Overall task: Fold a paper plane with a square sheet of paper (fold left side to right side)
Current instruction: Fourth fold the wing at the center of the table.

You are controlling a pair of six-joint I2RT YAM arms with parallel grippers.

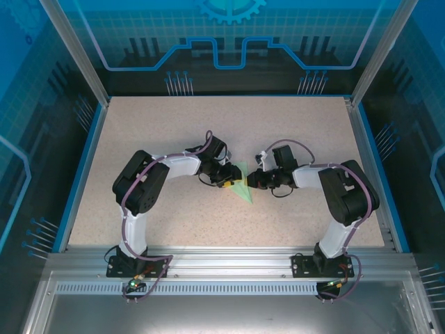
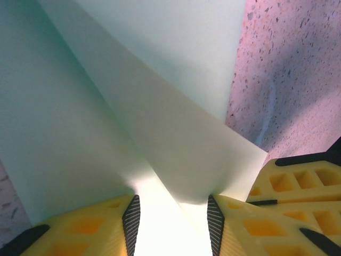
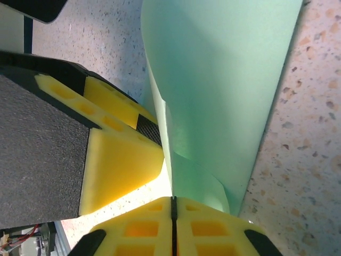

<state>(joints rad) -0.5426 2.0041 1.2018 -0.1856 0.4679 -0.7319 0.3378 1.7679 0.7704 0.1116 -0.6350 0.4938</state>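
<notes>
**Right at mid-table, both grippers meet on the green paper**

The paper (image 1: 241,186), mint-green and folded to a point, lies on the speckled table (image 1: 208,125) between the two arms. The left gripper (image 2: 173,218) has its jaws a little apart, with paper running between the pads (image 2: 131,221). The right gripper (image 3: 173,213) has its yellow fingers pressed together, pinching the paper's edge.
</notes>
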